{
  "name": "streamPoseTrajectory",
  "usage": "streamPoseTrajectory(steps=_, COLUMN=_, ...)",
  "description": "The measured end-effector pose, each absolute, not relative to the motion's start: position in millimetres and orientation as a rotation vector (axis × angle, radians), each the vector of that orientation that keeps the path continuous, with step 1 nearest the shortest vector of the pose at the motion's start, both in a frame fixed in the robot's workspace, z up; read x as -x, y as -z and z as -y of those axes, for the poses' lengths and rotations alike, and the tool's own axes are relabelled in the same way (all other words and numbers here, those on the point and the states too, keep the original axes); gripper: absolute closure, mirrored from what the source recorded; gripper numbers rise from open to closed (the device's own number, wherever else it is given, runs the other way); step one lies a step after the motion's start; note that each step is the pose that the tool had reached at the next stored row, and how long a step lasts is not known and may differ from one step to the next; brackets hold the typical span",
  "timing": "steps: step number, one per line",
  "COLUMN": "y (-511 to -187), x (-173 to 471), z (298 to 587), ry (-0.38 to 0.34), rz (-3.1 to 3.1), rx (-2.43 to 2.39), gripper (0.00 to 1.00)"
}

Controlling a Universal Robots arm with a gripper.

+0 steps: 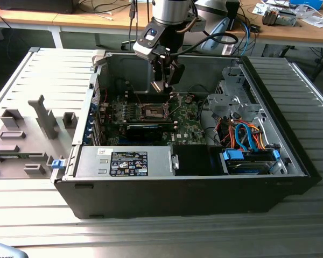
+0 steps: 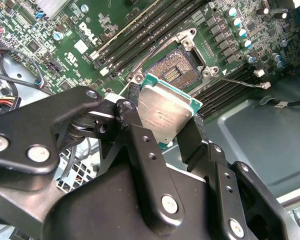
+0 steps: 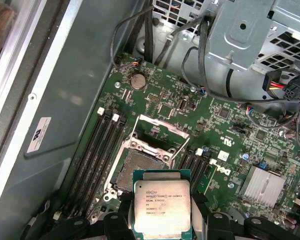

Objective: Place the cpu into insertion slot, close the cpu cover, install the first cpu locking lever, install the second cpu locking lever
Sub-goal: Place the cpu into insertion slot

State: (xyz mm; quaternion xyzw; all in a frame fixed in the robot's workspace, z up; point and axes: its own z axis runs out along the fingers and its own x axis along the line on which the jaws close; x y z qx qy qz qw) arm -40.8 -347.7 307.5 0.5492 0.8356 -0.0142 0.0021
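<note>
Our gripper (image 2: 164, 124) is clamped on the cpu (image 3: 161, 207), apart from the open insertion slot (image 3: 140, 169); we fear a tilted or misaligned descent could damage that slot.

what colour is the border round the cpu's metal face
The cpu has a green border; clearest in the first wrist view.

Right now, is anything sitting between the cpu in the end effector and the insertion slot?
Nothing. In the first wrist view, no object separates the cpu from the bare insertion slot, and the cpu cover is raised clear of it.
</note>
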Motion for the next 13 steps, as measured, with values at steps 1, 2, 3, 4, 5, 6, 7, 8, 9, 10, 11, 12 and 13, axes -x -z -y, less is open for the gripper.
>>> streamPoseTrajectory(steps=1, y=-307.5, x=40.8, z=347.7, ry=0.045, rz=-2.621, rx=-1.724, gripper=0.45)
streamPoseTrajectory(steps=2, y=-307.5, x=40.8, z=347.7, ry=0.045, rz=-2.620, rx=-1.725, gripper=0.45)
streamPoseTrajectory(steps=3, y=-307.5, x=40.8, z=347.7, ry=0.045, rz=-2.619, rx=-1.727, gripper=0.45)
streamPoseTrajectory(steps=4, y=-307.5, x=40.8, z=347.7, ry=0.045, rz=-2.618, rx=-1.728, gripper=0.45)
streamPoseTrajectory(steps=5, y=-307.5, x=40.8, z=347.7, ry=0.045, rz=-2.617, rx=-1.730, gripper=0.45)
streamPoseTrajectory(steps=6, y=-307.5, x=40.8, z=347.7, ry=0.045, rz=-2.616, rx=-1.731, gripper=0.45)
streamPoseTrajectory(steps=7, y=-307.5, x=40.8, z=347.7, ry=0.045, rz=-2.615, rx=-1.733, gripper=0.45)
streamPoseTrajectory(steps=8, y=-307.5, x=40.8, z=347.7, ry=0.045, rz=-2.614, rx=-1.734, gripper=0.45)
streamPoseTrajectory(steps=9, y=-307.5, x=40.9, z=347.7, ry=0.045, rz=-2.613, rx=-1.736, gripper=0.45)
streamPoseTrajectory(steps=10, y=-307.5, x=40.9, z=347.7, ry=0.045, rz=-2.611, rx=-1.738, gripper=0.45)
streamPoseTrajectory(steps=11, y=-307.5, x=40.9, z=347.7, ry=0.046, rz=-2.610, rx=-1.739, gripper=0.45)
streamPoseTrajectory(steps=12, y=-307.5, x=40.9, z=347.7, ry=0.046, rz=-2.610, rx=-1.740, gripper=0.45)
streamPoseTrajectory(steps=13, y=-307.5, x=40.8, z=347.7, ry=0.046, rz=-2.608, rx=-1.742, gripper=0.45)
